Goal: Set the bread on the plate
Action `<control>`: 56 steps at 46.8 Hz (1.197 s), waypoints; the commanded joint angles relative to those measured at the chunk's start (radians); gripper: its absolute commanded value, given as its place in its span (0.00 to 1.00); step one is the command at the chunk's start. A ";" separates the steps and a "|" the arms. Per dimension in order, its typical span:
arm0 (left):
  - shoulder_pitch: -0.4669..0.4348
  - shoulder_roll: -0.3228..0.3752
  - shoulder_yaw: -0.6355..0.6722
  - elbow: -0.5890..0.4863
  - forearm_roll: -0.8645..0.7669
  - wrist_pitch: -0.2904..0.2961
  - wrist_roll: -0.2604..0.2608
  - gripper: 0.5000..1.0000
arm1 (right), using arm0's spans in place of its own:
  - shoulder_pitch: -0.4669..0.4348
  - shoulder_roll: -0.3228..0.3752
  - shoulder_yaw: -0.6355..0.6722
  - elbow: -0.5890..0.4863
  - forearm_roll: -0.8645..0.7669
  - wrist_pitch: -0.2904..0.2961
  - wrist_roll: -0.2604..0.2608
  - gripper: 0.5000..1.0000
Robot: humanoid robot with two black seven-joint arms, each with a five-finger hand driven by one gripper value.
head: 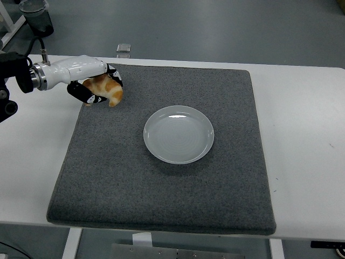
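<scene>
My left hand [96,86], white-backed with black fingers, is shut on the bread [106,89], a golden-brown croissant-like piece. It holds the bread in the air above the far left corner of the grey mat [161,183]. The white round plate [178,134] lies empty on the middle of the mat, to the right of and nearer than the hand. The right arm does not show.
The mat covers most of the white table [302,118]. A small silver object [124,48] lies on the floor past the table's far edge. A dark bin [36,16] stands on the floor at the top left.
</scene>
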 commanded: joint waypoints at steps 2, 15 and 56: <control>-0.041 0.000 0.002 -0.005 -0.015 -0.031 -0.001 0.00 | 0.000 0.000 0.000 0.000 0.000 0.000 0.000 0.86; -0.132 0.003 0.005 -0.013 -0.055 -0.083 -0.007 0.00 | 0.000 0.000 0.000 0.000 0.000 0.000 0.000 0.86; -0.264 -0.267 0.100 -0.044 -0.025 -0.100 0.005 0.00 | 0.000 0.000 0.000 0.000 0.000 0.000 0.000 0.86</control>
